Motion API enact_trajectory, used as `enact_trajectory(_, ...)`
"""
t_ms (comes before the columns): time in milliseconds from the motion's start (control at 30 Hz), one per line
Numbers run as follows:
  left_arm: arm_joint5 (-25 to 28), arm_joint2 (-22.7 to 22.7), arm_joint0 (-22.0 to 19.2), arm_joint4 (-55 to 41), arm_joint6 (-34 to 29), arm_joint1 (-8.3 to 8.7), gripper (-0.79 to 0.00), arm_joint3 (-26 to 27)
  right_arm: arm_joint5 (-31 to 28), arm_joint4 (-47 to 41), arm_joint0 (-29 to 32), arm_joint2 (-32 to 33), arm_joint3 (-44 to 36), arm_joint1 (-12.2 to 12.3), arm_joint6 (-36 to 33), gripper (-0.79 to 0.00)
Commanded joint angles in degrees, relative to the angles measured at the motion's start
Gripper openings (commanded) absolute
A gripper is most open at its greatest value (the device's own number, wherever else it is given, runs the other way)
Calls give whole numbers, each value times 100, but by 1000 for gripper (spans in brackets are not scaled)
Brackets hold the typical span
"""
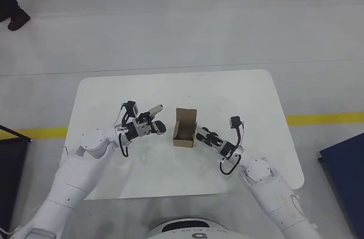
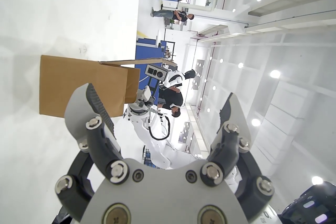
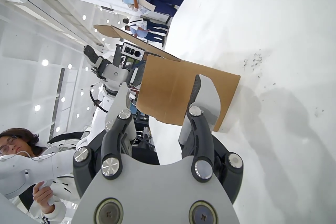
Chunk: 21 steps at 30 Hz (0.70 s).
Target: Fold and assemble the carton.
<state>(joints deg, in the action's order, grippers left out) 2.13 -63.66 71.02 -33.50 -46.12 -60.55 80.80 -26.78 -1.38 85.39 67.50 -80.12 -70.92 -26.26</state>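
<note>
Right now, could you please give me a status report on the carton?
Left tool open, beside carton. Right tool open, close at its other side. Carton upright, top flaps open. Nothing between tools and carton.

The top camera is looking straight down from well above, taking in the whole worktop (image 1: 110,95). Each wrist camera is sitting close behind its own jaws, facing low across the worktop from opposite sides. All three are sharing the carton (image 1: 184,126); past it, the left wrist view is catching the right gripper (image 2: 143,99), the right wrist view the left gripper (image 3: 92,58).
</note>
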Motion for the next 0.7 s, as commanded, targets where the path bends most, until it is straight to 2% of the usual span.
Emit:
enact_trajectory(0, 11, 83, -70, -2, -18, -30, 0, -91, 100, 85, -66, -68, 45, -13, 41, -409)
enact_trajectory(233, 49, 346, -299, 3, -49, -136, 0, -376, 368, 419, -233, -288, 73, -48, 115, -419)
enact_trajectory(467, 95, 469, -436, 18, -113, -205, 0, -538, 795, 988, -260, -455, -241, -56, 242, -428)
enact_trajectory(667, 152, 479, -483, -3, -171, -238, 0, -624, 1395, 1528, -254, -550, -640, -46, 260, -419)
